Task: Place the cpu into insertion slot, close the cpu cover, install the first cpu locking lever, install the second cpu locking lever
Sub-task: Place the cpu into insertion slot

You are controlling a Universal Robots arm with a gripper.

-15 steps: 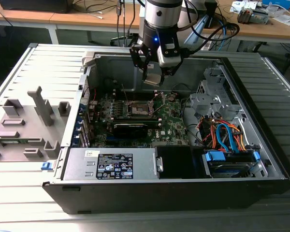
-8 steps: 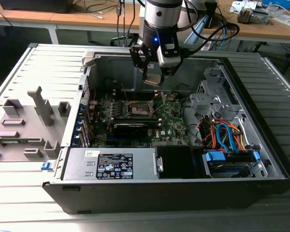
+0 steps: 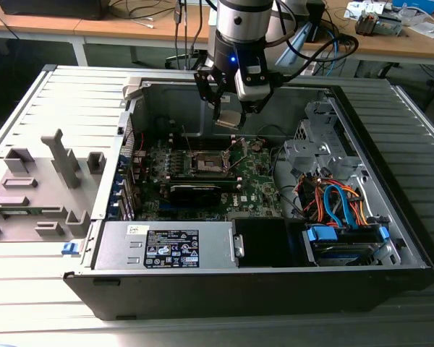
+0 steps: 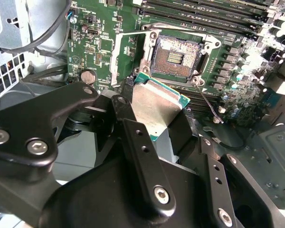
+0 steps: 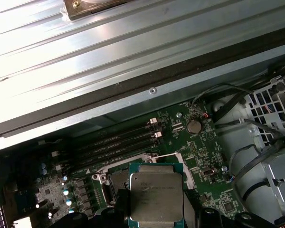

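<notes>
Holding anything, is the gripper (image 3: pixel 230 110)?

Yes, it is pinching the cpu (image 4: pixel 157 105) by two opposite edges, its black fingers (image 4: pixel 133 137) closing only as far as the chip's width. The silvery top is showing in both wrist views.

Where is the chip hanging?

It is hovering inside the open computer case (image 3: pixel 275 289), above the green circuit board (image 3: pixel 259 184) and not touching it. In the second wrist view it is sitting just beside the insertion slot (image 4: pixel 175 57), apart from it.

Is the slot lying bare?

It is. The dark socket is showing its contacts, and the cpu cover (image 4: pixel 114 61) is standing swung open at one side of it. A thin wire lever (image 4: pixel 208 103) is sticking out loose on the other side.

What is lying around that?

In the exterior view a long black card (image 3: pixel 195 192) is sitting near the socket, toward the camera, and the case is resting on a ridged grey surface (image 3: pixel 29 303).
</notes>
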